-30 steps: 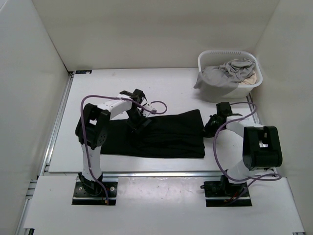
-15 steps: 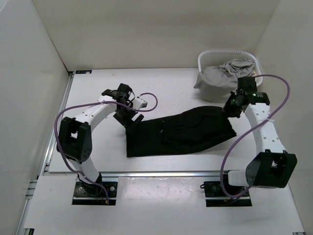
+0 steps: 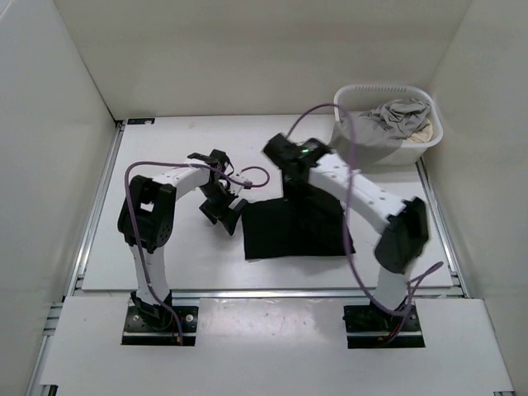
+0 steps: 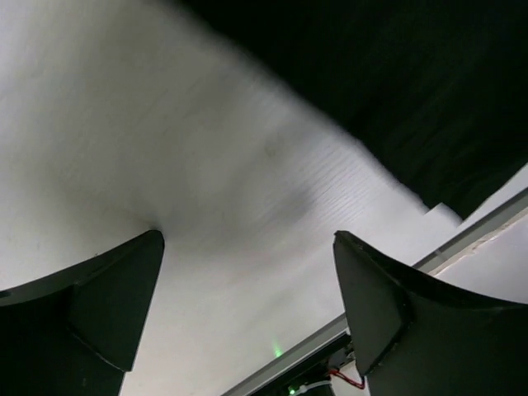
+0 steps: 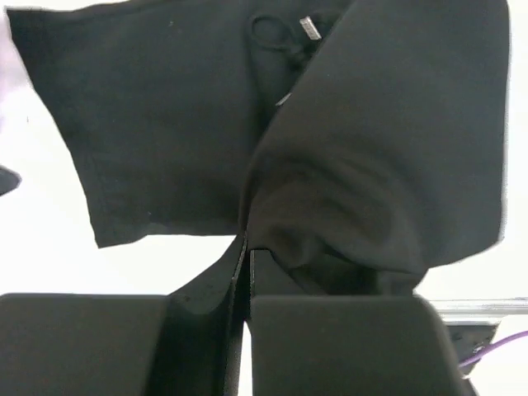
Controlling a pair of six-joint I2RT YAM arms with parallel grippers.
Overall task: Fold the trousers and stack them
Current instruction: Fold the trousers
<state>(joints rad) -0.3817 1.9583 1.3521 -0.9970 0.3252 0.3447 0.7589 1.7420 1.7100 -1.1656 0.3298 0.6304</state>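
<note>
The black trousers [image 3: 293,231] lie folded into a squarish block in the middle of the white table. My right gripper [image 3: 285,161] reaches across to the middle of the block's far edge and is shut on a fold of the trousers [image 5: 371,165], which hangs from the closed fingers in the right wrist view. My left gripper [image 3: 229,216] is open and empty just left of the block, low over the table. Only a dark edge of the trousers [image 4: 396,91] shows at the top of the left wrist view.
A white laundry basket [image 3: 357,92] stands at the back right with a light grey garment [image 3: 379,124] and a bit of beige cloth [image 3: 422,129] in it. White walls enclose the table. A metal rail [image 3: 272,291] runs along its near edge.
My right gripper has carried the trousers' right end leftward over the rest, making the long shape a short block. My left gripper has stayed open and almost still, beside the block.
</note>
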